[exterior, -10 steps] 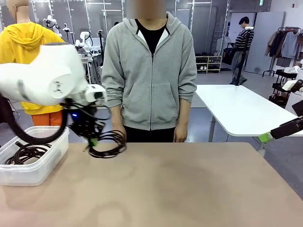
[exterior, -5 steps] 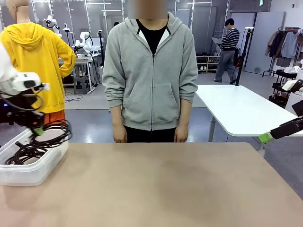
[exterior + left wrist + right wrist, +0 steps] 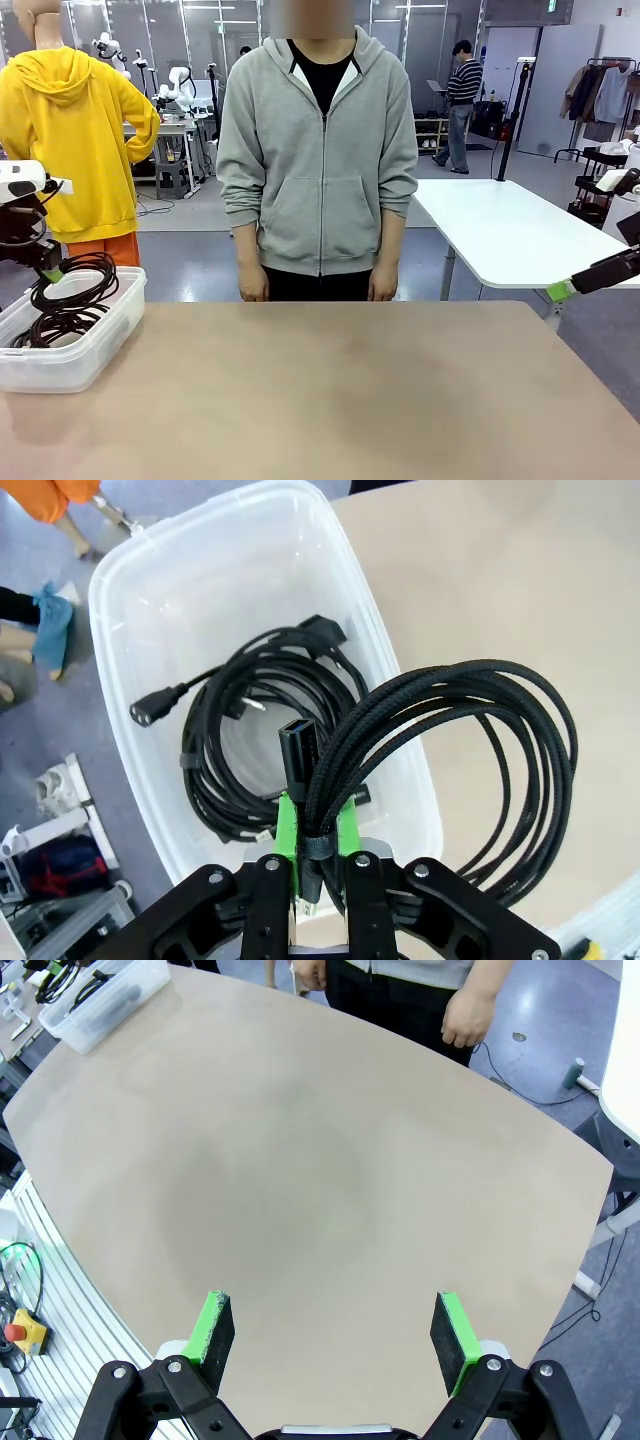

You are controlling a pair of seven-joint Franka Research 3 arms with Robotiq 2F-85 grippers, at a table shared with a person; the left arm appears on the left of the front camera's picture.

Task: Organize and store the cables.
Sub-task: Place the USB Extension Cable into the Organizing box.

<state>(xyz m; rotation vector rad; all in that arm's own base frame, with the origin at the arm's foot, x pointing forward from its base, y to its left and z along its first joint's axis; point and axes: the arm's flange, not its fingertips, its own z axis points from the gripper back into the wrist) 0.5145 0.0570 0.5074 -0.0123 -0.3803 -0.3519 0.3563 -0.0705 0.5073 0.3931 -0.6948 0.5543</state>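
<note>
Bin (image 3: 135, 585), coiled cable (image 3: 255, 745) inside, apparently one

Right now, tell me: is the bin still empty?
No, a coiled cable already lies in the bin, under the one the left gripper holds.

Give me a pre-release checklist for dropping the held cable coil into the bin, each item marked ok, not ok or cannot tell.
1. Left gripper shut on the braided cable coil: ok.
2. Coil hangs over the clear plastic bin: not ok; in the left wrist view, part of the loop overhangs the bin's rim above the table.
3. Room in the bin: ok; one black power cable coil lies inside, with bare floor beside it.
4. Person's hands away from the bin: ok, they hang at the far table edge.
5. Right gripper open and holding nothing: ok.
</note>
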